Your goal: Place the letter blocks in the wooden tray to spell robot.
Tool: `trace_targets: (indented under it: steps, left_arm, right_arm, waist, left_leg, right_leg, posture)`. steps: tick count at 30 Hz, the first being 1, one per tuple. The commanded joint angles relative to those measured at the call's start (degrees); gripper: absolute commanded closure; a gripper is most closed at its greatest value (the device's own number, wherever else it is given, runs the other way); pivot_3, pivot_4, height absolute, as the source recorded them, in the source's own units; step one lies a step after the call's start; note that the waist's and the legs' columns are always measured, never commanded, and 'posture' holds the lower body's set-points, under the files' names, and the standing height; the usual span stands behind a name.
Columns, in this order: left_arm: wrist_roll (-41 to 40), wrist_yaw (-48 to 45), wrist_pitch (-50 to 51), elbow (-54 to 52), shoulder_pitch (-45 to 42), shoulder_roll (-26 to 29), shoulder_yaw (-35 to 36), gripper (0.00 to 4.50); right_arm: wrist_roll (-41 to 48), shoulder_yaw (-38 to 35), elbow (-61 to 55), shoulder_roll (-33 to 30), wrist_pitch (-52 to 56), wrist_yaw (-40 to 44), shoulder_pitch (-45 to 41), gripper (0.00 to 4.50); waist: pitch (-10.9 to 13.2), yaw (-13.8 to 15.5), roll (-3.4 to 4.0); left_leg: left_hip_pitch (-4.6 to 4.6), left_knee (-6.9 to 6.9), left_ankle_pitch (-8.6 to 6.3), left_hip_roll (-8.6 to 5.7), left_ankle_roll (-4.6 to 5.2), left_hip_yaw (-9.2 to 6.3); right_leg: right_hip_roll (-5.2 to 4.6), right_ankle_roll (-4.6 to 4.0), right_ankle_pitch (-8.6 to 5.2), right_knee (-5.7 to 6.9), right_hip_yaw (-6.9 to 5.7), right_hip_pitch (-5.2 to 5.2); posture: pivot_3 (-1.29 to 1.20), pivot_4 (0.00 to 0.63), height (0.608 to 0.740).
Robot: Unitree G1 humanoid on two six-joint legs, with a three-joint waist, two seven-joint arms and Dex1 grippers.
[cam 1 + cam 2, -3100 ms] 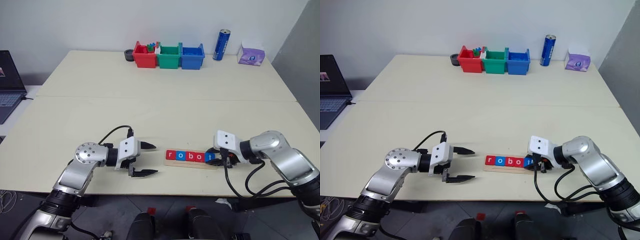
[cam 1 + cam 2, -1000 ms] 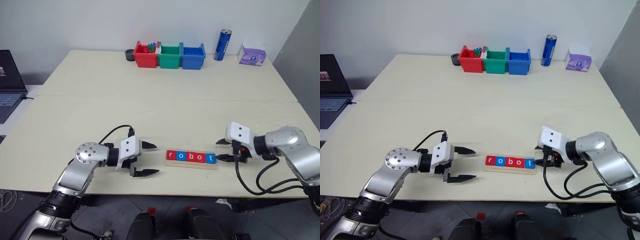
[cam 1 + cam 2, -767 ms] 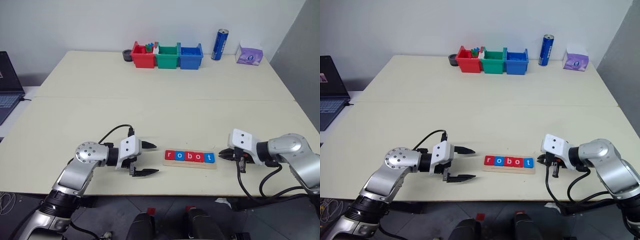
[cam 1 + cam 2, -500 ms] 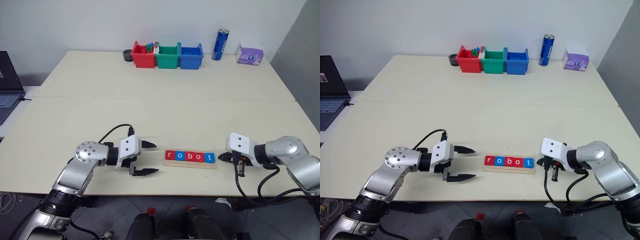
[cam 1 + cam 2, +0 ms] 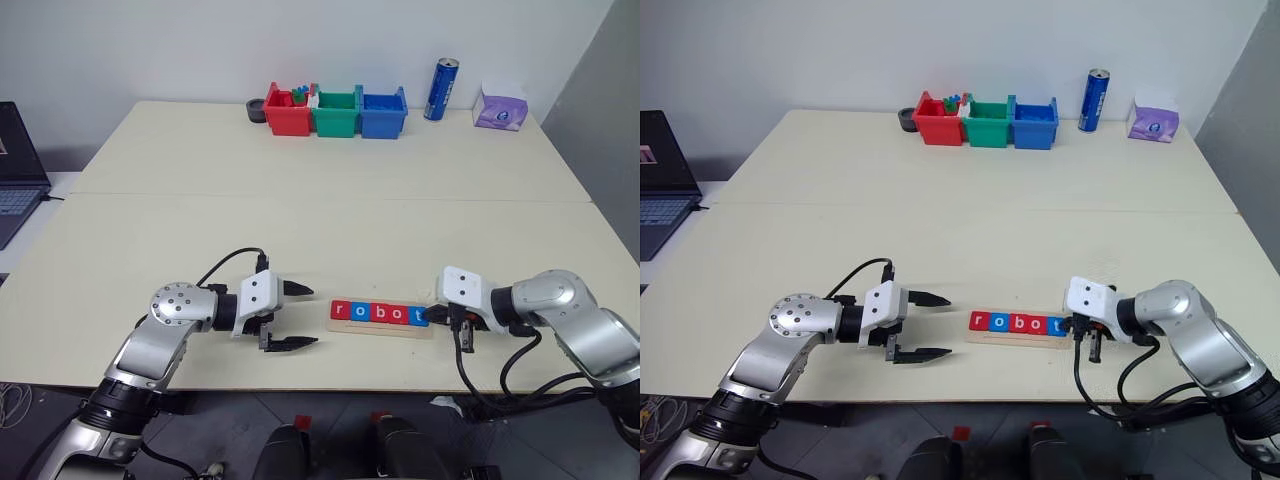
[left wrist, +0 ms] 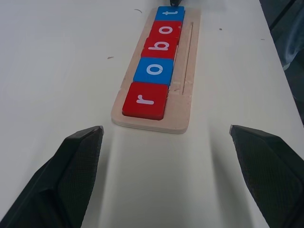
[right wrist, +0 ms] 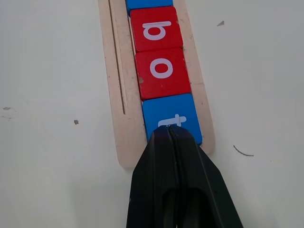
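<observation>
So the right gripper (image 7: 172,135) is back at the tray (image 5: 385,328), lower middle of the head view. A second ago it sat off to the right of the tray with its fingers partly apart; now they're clenched together with nothing between them, and the tip is pressed up against the outer edge of the blue t (image 7: 170,118), the last tile in the row. From the wrist view the tip sits right on that tile's near edge, though whether it's actually pushing or just touching is hard to say. All five blocks (image 5: 381,313) are lying in the tray, reading r, o, b, o, t from left to right in the head view, red r (image 6: 145,99), blue o (image 6: 155,70), red b (image 6: 161,47), red o (image 6: 166,29), blue t at the end. The row looks snug, tiles butted together. The left gripper (image 5: 285,316) hasn't budged, sitting lower left of centre on the table (image 5: 320,220), jaws spread wide and holding nothing, aimed at the r end of the tray with a gap between them. What this means: the word is already spelled, so the closed fingers at the t look like a last nudge to tidy the row rather than a pick. Probably all that's left is backing the arm off.
</observation>
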Motion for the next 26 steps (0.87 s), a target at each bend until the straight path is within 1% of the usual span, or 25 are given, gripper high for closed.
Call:
trace_targets:
  steps: [1,3,5,7,12,17,20,26]
  left_arm:
    - [-1.1,0.1,0.1,-1.5,0.1,0.0,0.8,0.00]
    - [-1.4,0.2,0.4,-1.6,0.2,0.0,1.0,0.00]
    - [-2.1,0.1,0.5,-1.7,0.3,0.2,1.5,0.00]
    - [-3.0,0.0,1.4,-1.5,0.0,0.3,2.1,0.00]
    - [-5.1,-0.1,3.3,-1.8,-0.2,0.8,3.4,0.00]
    - [-4.2,0.2,2.4,-2.1,0.3,1.8,4.3,0.00]
    - [-4.0,-1.1,0.9,-1.6,0.4,2.6,4.1,0.00]
    - [-5.3,-3.7,-0.2,-1.2,0.0,2.6,3.8,0.00]
  right_arm:
    - [0.6,-1.3,-1.2,-0.3,-0.4,0.1,-0.9,4.47]
    - [2.0,-2.9,-1.6,-0.6,-0.1,0.6,-0.7,4.47]
    - [5.1,-5.7,-2.8,-2.0,0.8,2.7,-0.5,4.13]
    - [9.1,-8.7,-4.4,-3.2,2.4,4.8,-0.2,3.61]
    - [14.3,-12.7,-6.6,-5.5,4.3,6.5,0.2,1.85]
    - [18.9,-16.0,-8.4,-7.1,5.8,7.5,1.0,0.10]
    - [21.0,-17.5,-8.8,-7.7,5.9,7.6,1.7,0.04]
    - [19.1,-17.1,-7.9,-8.2,2.4,5.8,2.7,0.04]
  waist:
    - [0.0,0.0,0.00]
    - [0.0,0.0,0.00]
    - [0.0,0.0,0.01]
    - [0.0,0.0,0.01]
    - [0.0,0.0,0.00]
    - [0.0,0.0,0.00]
    - [0.0,0.0,0.00]
    - [0.0,0.0,0.00]
  left_leg:
    - [0.00,0.00,0.00,0.00,0.00,0.00]
    - [0.00,0.00,0.00,0.00,0.00,0.00]
    - [0.00,0.00,0.00,0.00,0.00,0.00]
    - [-0.01,0.00,0.00,-0.01,0.00,-0.01]
    - [0.00,0.00,0.00,0.02,0.00,-0.02]
    - [0.00,0.00,0.00,0.01,0.00,-0.01]
    - [0.00,0.00,0.00,0.01,0.00,-0.01]
    - [0.00,0.00,0.00,0.01,0.00,0.04]
  right_leg:
    - [0.00,0.00,0.00,0.00,0.00,0.00]
    - [0.00,-0.01,0.01,0.00,-0.01,0.00]
    - [0.00,-0.02,0.01,0.00,-0.01,0.00]
    - [-0.01,-0.04,0.02,0.00,-0.01,0.00]
    - [0.00,-0.03,0.01,0.00,-0.03,0.00]
    - [0.00,-0.01,0.01,0.00,-0.03,0.01]
    - [0.00,-0.01,0.01,-0.01,-0.01,0.00]
    - [0.00,0.01,-0.01,-0.01,-0.02,0.00]
  posture:
    - [0.00,0.150,0.740]
    - [0.00,0.150,0.740]
    - [0.00,0.150,0.740]
    - [0.00,0.150,0.740]
    - [0.00,0.150,0.740]
    - [0.00,0.150,0.740]
    - [0.00,0.150,0.740]
    - [0.00,0.150,0.740]
